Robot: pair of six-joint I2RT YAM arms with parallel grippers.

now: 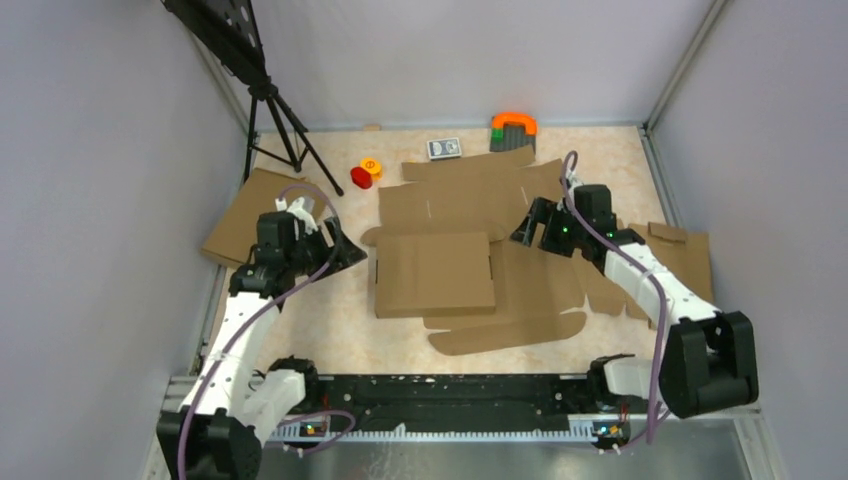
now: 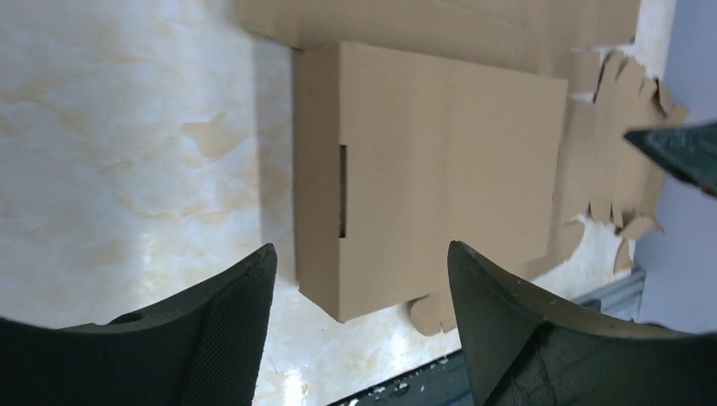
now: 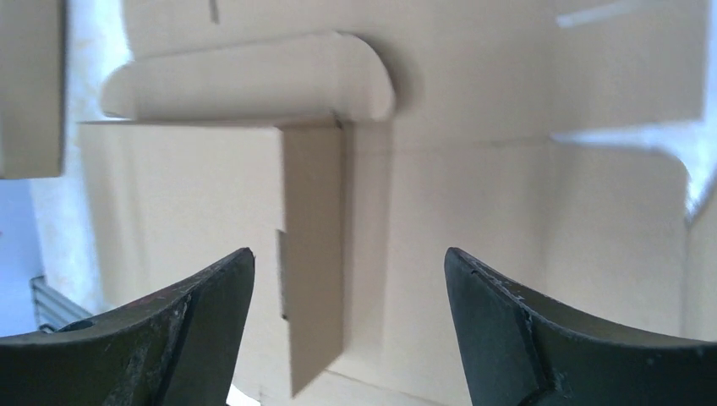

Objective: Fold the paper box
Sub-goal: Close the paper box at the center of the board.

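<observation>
The paper box (image 1: pixel 470 210) is a large brown die-cut sheet lying flat mid-table, with a closed cardboard box lying on top of it. My left gripper (image 1: pixel 345 252) is open and empty, just left of that closed box. The left wrist view shows the closed box with a slit along its side, ahead of the open gripper (image 2: pixel 359 275). My right gripper (image 1: pixel 525 232) is open and empty above the sheet, right of the closed box. Its wrist view shows the open gripper (image 3: pixel 348 264), a narrow side of the closed box and a rounded tab (image 3: pixel 254 80).
A plain cardboard slab (image 1: pixel 250 215) lies at the far left. Die-cut cardboard flaps (image 1: pixel 672 255) lie at the right. Red (image 1: pixel 361 178) and yellow (image 1: pixel 371 165) small objects, a card deck (image 1: pixel 444 148) and an orange-green object (image 1: pixel 513 130) sit at the back. A tripod (image 1: pixel 275 110) stands back left.
</observation>
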